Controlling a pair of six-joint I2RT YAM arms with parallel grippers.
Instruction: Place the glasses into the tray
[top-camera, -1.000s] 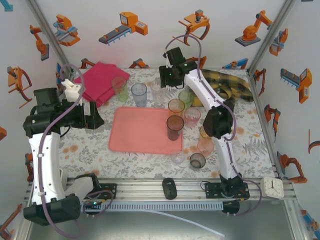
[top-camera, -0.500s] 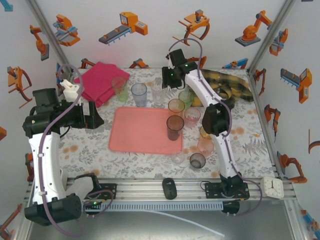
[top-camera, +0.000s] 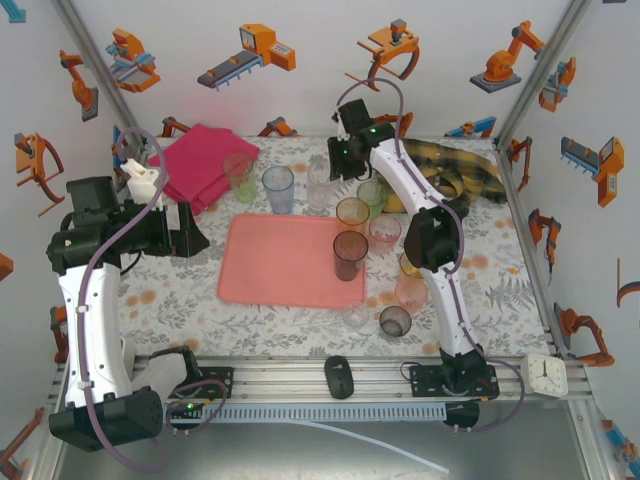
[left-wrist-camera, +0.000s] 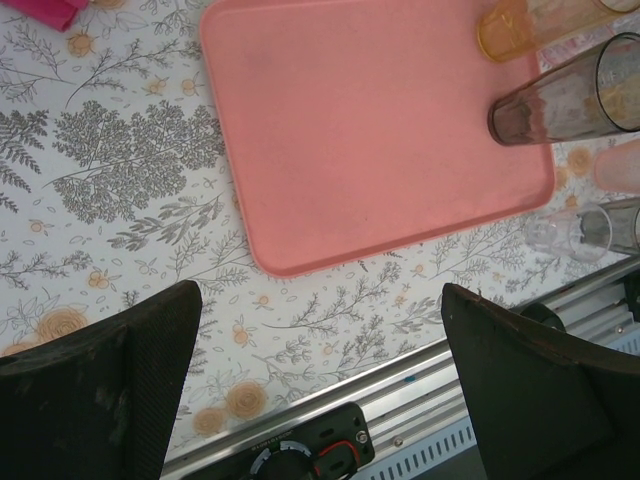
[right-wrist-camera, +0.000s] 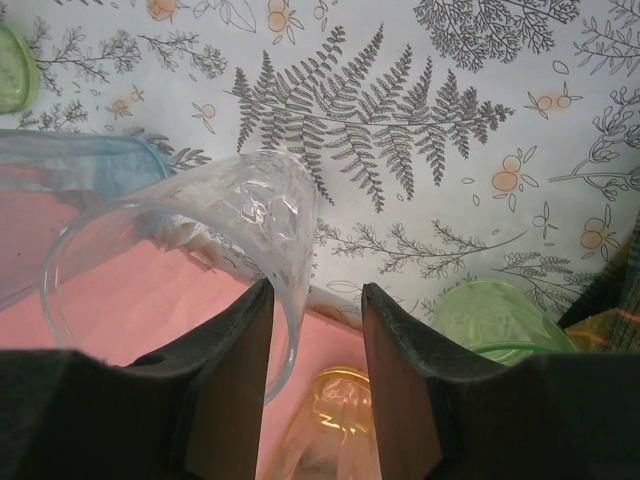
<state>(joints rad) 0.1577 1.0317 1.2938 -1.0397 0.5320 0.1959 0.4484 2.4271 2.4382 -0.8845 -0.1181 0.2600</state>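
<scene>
- The left hand (left-wrist-camera: 320, 295) hangs over the floral bench (left-wrist-camera: 120, 150) just left of the tray. Its fingers are spread wide apart and it holds nothing.
- A folded magenta cloth (top-camera: 200, 162) lies at the far left of the bench. Right of it stand a green glass (top-camera: 240, 177) and a blue-grey glass (top-camera: 279, 189), both off the tray.
- The tray (top-camera: 285, 262) lies flat in the middle of the bench. A smoky glass (top-camera: 350, 254) stands upright on it by the right edge.
- The right hand (right-wrist-camera: 318, 300) is at the clear glass (right-wrist-camera: 230, 215), beyond the tray's far edge. One finger (right-wrist-camera: 225, 390) is inside the rim and the other outside, with the glass wall between them. The fingers are partly apart and not clamped, and a gap shows beside the outer finger.
- By the tray's far right corner stand an amber glass (top-camera: 352, 212), a second green glass (top-camera: 372, 196) and a pink glass (top-camera: 385, 232), all close together.
- Nearer the arm bases, a paler pink glass (top-camera: 410, 292), a small clear glass (top-camera: 355, 315) and a dark glass (top-camera: 395, 321) stand on the bench.
</scene>
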